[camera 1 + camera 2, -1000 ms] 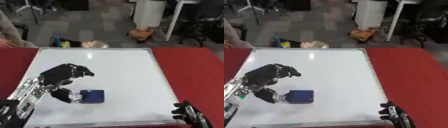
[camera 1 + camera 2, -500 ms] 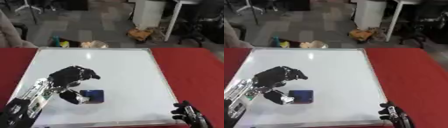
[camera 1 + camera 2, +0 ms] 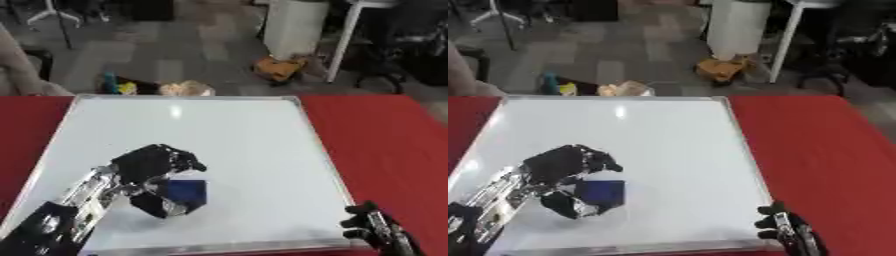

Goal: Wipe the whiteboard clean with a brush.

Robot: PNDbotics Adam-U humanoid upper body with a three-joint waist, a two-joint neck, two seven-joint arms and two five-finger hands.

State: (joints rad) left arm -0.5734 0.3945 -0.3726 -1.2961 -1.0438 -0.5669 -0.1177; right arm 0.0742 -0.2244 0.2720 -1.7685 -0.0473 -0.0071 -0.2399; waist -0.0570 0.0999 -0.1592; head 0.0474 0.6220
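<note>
A white whiteboard (image 3: 236, 130) with a silver frame lies flat on the red table; I see no marks on it. A dark blue block-shaped brush (image 3: 185, 192) rests on its lower middle part. My left hand (image 3: 150, 166) comes in from the lower left, its fingers curled over the brush's left and top side and its thumb under the brush's near edge. My right hand (image 3: 378, 231) shows at the lower right, just off the board's near right corner, away from the brush.
Red table surface (image 3: 385, 135) flanks the board on both sides. Beyond the far edge is grey floor with a white bin (image 3: 297, 27), an orange item (image 3: 278, 67), small clutter (image 3: 184, 90) and chair legs.
My left hand has moved right and slightly down, still open around the brush. The brush has stayed in about the same place. The right hand has not moved.
</note>
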